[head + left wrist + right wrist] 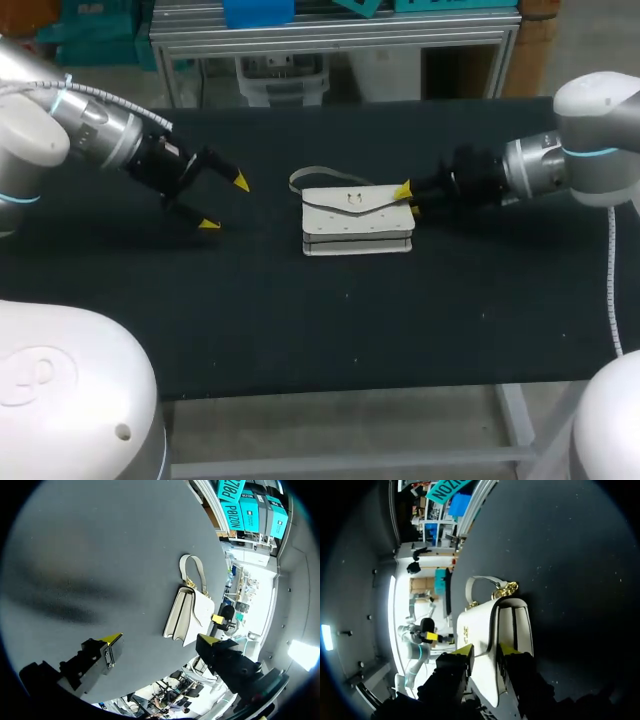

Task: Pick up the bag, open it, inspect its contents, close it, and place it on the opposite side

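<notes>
The white bag [358, 222] lies flat on the dark table [300, 330], flap side up, and the right pincer [408, 200] has hold of the end nearest to it. From the right wrist view the right pincer [486, 650] is clenched on that end of the bag [480, 625]. One yellow fingertip [465, 650] presses on the flap face. The other sits in the fold of the side, so the front section is pinched between the two. The rest of the bag stretches away ahead of the pincer. At its far end are the curved handle [480, 580] and the gold chain fitting [505, 589]. The handle [312, 178] lies loose on the table beyond the bag, on the side away from the right pincer.

The left pincer [224, 203] hangs over bare tabletop with its jaws spread wide and nothing between them. It is well apart from the bag, which lies ahead of it. Seen from the left wrist, the left pincer [161, 639] points toward the bag [187, 612], with the handle [197, 570] off to one side. The yellow tip of the other arm shows just past the bag's far end. A small clasp [352, 198] sits in the middle of the closed flap.
</notes>
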Robot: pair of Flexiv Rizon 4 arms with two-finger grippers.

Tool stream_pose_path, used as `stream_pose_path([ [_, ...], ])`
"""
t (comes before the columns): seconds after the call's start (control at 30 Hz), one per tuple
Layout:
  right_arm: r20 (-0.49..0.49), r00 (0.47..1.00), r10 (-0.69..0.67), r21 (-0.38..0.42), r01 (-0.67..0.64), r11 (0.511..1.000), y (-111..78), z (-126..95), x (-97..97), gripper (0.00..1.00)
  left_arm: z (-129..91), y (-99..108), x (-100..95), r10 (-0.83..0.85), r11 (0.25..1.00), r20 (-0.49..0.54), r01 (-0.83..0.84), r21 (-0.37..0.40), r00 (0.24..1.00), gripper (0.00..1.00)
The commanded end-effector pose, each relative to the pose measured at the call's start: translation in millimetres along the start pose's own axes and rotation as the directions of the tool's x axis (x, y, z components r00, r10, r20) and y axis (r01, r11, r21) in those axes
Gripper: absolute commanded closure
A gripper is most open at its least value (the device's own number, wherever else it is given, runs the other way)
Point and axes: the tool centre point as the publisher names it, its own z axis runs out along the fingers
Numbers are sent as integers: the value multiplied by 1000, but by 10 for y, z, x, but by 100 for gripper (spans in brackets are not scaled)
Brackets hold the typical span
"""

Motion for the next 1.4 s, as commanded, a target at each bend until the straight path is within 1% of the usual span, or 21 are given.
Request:
stream_pose_path([
  [0.03,-5,1000,4,1,-4,1000,-61,52,-1,53,-8,4,-5,-3,1000,3,3,7,1000,0],
  [0.13,-8,1000,7,5,-7,1000,-101,64,15,58,-22,-16,-15,-9,1000,4,9,12,1000,0],
  [0.23,-7,1000,9,6,-9,1000,-120,64,26,73,-30,-24,-22,-13,1000,3,13,16,1000,0],
  [0.3,-7,1000,13,5,-12,1000,-132,57,29,75,-32,-26,-28,-16,1000,3,16,18,1000,0],
  [0.43,-9,1000,23,7,-23,1000,-169,40,14,75,-29,-41,-48,-24,999,5,24,21,1000,0],
  [0.5,-13,1000,25,10,-25,1000,-185,37,11,78,-26,-57,-56,-28,999,7,28,22,1000,0],
  [0.53,-13,1000,20,16,-20,1000,-193,40,11,95,-28,-66,-58,-29,999,8,29,22,1000,0],
  [0.57,-24,1000,13,38,-12,999,-197,46,8,100,-30,-75,-61,-30,999,10,30,22,999,0],
  [0.63,-11,1000,1,51,0,999,-196,56,-8,100,-36,-83,-61,-22,1000,26,22,17,999,0],
  [0.7,-26,1000,-7,66,9,998,-150,25,-47,100,-45,-86,-65,3,1000,56,-3,6,998,0],
  [0.73,-18,1000,-5,61,6,998,-83,-32,-93,100,-57,-90,-69,30,1000,84,-29,-5,996,0],
  [0.8,-22,1000,-22,90,23,996,16,-136,-143,100,-84,-100,-75,76,997,133,-74,-16,988,0],
  [0.83,-1,1000,-21,77,21,997,88,-199,-180,100,-111,-123,-77,94,996,145,-93,-18,985,0],
  [0.9,7,999,-34,106,33,994,219,-337,-241,100,-150,-137,-70,131,991,182,-129,-22,975,0],
  [0.93,26,999,-22,84,20,996,290,-407,-274,100,-175,-147,-61,147,989,193,-143,-34,970,0],
  [0.97,34,999,-31,98,28,995,345,-475,-297,100,-199,-153,-55,168,986,211,-162,-48,963,0],
  [1.0,43,999,-31,87,27,996,392,-539,-316,100,-219,-161,-50,176,984,225,-170,-45,958,0],
  [1.03,62,998,-27,70,22,997,442,-597,-333,100,-237,-163,-41,194,981,241,-183,-66,951,0],
  [1.07,71,997,-35,77,30,997,477,-650,-340,100,-258,-168,-36,210,977,262,-193,-88,942,0],
  [1.1,71,997,-35,77,30,997,477,-650,-340,100,-279,-182,-32,216,976,292,-194,-103,932,0],
  [1.4,71,997,-35,77,30,997,477,-650,-340,100,-279,-182,-32,216,976,292,-194,-103,932,0],
])
